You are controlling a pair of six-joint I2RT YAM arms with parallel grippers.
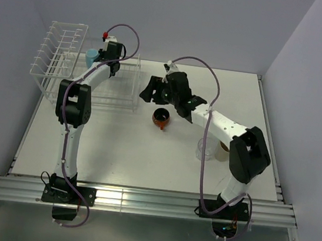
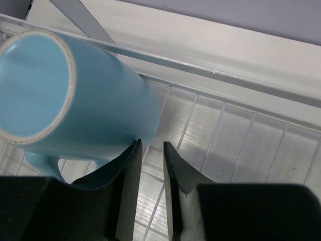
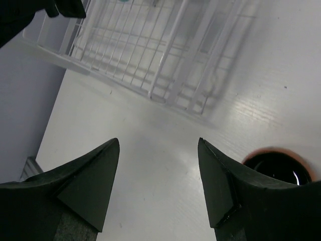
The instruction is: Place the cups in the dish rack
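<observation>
Left gripper [image 2: 151, 144] is over the dish rack [image 1: 60, 48], jaws pulled almost together. Only a thin slit is left, with rack wires showing through and nothing between the fingers. Light blue mug [image 2: 75, 100] is tilted with its base toward the wrist camera, and its wall touches the outer side of the left finger [image 2: 129, 186]. The handle is low on the left. From the top view the mug sits at the far side of the basket section, just right of the tall plate slots - can't tell if it rests on the wires.

Right gripper [image 3: 158, 145] is wide open with nothing in it. It hangs over bare table [image 1: 144, 160], just right of the rack's basket end.

Dark red-orange cup [image 1: 162, 119] is upright on the table, just near of that gripper - not in the rack. Clear tumbler [image 1: 205, 151] and beige cup [image 1: 222, 153] stand side by side further right and nearer, partly under the right arm.
</observation>
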